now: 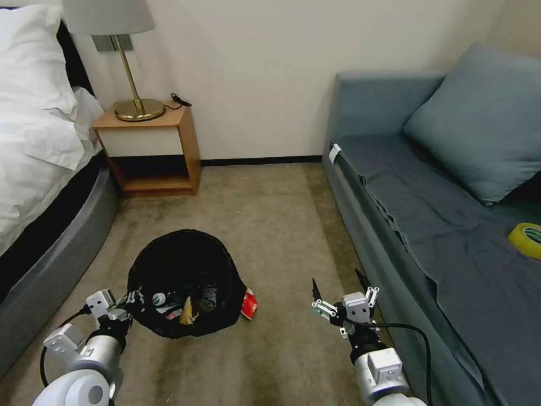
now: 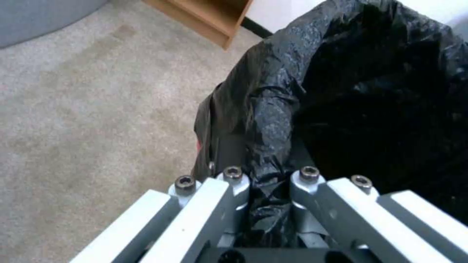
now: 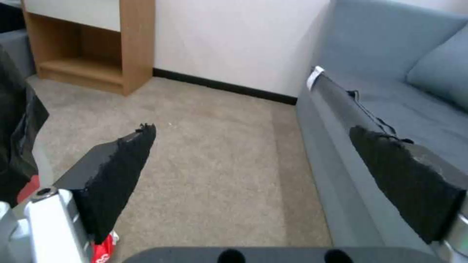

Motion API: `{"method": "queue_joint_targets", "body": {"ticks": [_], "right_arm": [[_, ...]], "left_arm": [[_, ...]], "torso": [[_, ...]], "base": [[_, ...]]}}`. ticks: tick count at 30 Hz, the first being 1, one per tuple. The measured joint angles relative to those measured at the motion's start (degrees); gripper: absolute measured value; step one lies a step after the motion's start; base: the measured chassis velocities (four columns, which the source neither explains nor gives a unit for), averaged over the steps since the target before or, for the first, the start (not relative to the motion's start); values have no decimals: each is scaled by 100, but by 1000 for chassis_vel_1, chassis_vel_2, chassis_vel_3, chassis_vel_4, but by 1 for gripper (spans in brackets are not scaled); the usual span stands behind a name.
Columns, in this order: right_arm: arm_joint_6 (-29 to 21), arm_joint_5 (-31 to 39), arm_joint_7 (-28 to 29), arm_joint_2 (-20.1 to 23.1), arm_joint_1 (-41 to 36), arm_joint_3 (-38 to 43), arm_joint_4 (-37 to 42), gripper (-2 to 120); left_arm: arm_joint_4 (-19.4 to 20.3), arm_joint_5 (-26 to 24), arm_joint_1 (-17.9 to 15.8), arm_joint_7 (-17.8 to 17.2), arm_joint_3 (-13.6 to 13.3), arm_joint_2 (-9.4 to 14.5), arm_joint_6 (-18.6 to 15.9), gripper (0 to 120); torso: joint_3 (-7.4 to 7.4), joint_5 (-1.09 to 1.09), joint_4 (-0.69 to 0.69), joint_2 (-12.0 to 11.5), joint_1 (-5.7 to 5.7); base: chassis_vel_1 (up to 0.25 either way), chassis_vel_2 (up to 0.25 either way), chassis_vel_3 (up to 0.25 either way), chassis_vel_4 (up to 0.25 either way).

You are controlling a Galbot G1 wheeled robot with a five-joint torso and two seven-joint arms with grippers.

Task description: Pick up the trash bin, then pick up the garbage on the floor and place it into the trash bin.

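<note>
L tool (image 2: 267, 204) pinching trash bin (image 1: 183, 265) rim | R tool (image 1: 340, 293) spread, above carpet

The head camera is looking down from high over the carpet (image 1: 282, 214), taking in bed, nightstand (image 1: 152, 149) and sofa (image 1: 428, 225). The left wrist camera is sitting tight against the trash bin (image 2: 351, 91) rim. The right wrist camera is riding low, facing the nightstand and sofa too.

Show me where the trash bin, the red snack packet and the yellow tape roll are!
trash bin (image 1: 169, 248): head view, far rim.
red snack packet (image 1: 249, 304): head view, its middle, on the carpet beside the bin.
yellow tape roll (image 1: 526, 239): head view, its outer band, on the sofa.
</note>
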State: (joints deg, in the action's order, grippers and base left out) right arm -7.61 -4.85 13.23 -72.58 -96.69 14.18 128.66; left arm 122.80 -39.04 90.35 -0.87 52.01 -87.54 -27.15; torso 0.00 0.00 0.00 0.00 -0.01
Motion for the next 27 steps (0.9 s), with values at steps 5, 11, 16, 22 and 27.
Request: {"method": "queue_joint_targets", "body": {"ticks": [5, 11, 16, 22, 27], "right_arm": [[-9, 35, -31, 17, 22, -4, -2, 100], [15, 75, -76, 24, 38, -3, -23, 100], [25, 97, -103, 31, 46, -10, -28, 100], [34, 102, -135, 29, 43, -28, -42, 100], [40, 104, -149, 48, 50, -39, -49, 100]], "left_arm": [[0, -5, -4, -2, 5, 2, 0, 5], [-2, -18, -24, -7, 13, 17, -5, 5], [-9, -33, -30, -11, 23, 34, -12, 5], [-10, -62, -26, -13, 58, 45, -13, 5], [-10, -80, -17, -12, 104, 48, -13, 5]], "torso": [[0, 0, 0, 0, 0], [0, 0, 0, 0, 0], [0, 0, 0, 0, 0], [0, 0, -1, 0, 0], [1, 0, 0, 0, 0]], "base": [[0, 0, 0, 0], [0, 0, 0, 0], [-6, 9, 10, -8], [-67, 68, 77, -74], [-92, 120, 113, -103]]}}
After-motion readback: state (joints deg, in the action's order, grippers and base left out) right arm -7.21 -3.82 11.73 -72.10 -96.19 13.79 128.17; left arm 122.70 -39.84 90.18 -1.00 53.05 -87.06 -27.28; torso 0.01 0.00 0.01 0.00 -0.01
